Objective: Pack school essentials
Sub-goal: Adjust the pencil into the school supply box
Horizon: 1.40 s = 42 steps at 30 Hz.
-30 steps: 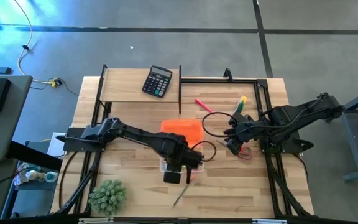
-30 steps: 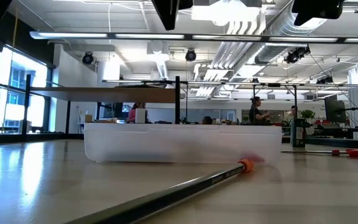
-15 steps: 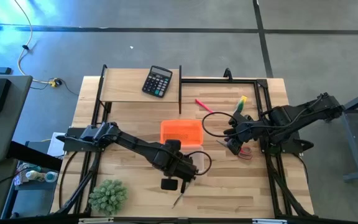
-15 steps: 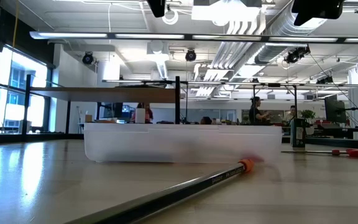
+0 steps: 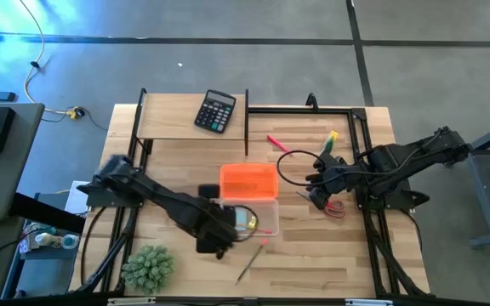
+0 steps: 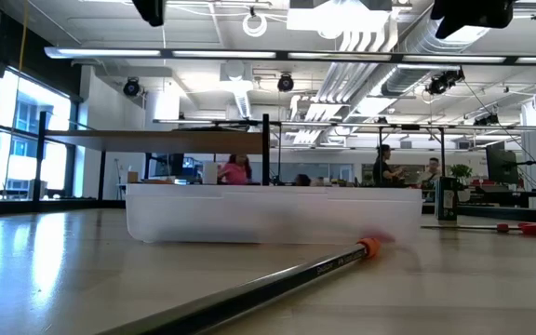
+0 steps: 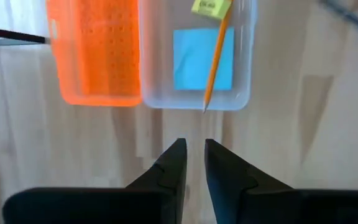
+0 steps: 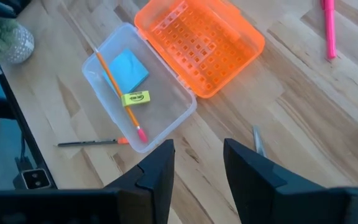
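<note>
The clear plastic storage box (image 8: 140, 103) sits open near the middle of the wooden bench (image 5: 330, 255), its hinged orange lid (image 8: 199, 46) lying flat beside it. Inside lie a pale blue square note pad (image 8: 129, 70), an orange pencil (image 8: 118, 93) with a pink eraser tip stretching the box's length, and a small yellow piece (image 8: 135, 98) with dark print too small to read, touching the pencil. Just outside the box, a dark pencil (image 8: 91, 142) with an orange band rests on the bench; in the low view it runs across the foreground, and its pale lettering cannot be read. A pink pen (image 8: 329, 27) lies well apart beyond the lid. A yellow-and-green crayon box (image 5: 328, 143) and red-handled scissors (image 5: 337, 209) lie beside the right arm.

The left gripper (image 7: 192, 157) hovers just off the box's short end, jaws nearly closed and holding nothing. The right gripper (image 8: 197, 158) waits above the bench on the right, jaws parted and empty.

A black calculator (image 5: 215, 111) rests on the raised shelf, and a spiky green plant (image 5: 147, 267) stands at the front-left corner.
</note>
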### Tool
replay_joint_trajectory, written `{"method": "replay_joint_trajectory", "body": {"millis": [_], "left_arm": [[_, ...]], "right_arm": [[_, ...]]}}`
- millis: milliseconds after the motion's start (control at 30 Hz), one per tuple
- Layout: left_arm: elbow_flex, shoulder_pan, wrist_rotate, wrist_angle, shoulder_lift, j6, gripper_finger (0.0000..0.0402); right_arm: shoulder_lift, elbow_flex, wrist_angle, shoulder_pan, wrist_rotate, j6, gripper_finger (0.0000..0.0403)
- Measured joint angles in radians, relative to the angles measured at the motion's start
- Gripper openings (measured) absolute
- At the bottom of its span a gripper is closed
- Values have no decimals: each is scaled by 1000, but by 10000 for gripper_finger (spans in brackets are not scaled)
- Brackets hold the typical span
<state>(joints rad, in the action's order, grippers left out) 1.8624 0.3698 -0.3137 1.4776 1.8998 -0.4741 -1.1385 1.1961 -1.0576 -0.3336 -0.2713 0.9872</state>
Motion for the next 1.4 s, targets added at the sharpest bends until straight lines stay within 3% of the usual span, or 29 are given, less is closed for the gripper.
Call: {"method": "replay_joint_trajectory", "body": {"millis": [233,500,800,1000,1400], "left_arm": [[-348,-29,19,-315,-271,-47,31],[-538,-109,99,-523,-417,-15,28],[-578,-231,235,-570,-394,15,101],[-577,-228,278,-745,-332,144,152],[-576,-162,272,-852,-144,268,153]], "right_arm": [[0,0,1,0,-15,37,129],[0,0,1,0,-16,56,129],[0,0,0,0,-18,53,129],[0,0,-8,0,-18,52,129],[0,0,-18,0,-53,41,129]]}}
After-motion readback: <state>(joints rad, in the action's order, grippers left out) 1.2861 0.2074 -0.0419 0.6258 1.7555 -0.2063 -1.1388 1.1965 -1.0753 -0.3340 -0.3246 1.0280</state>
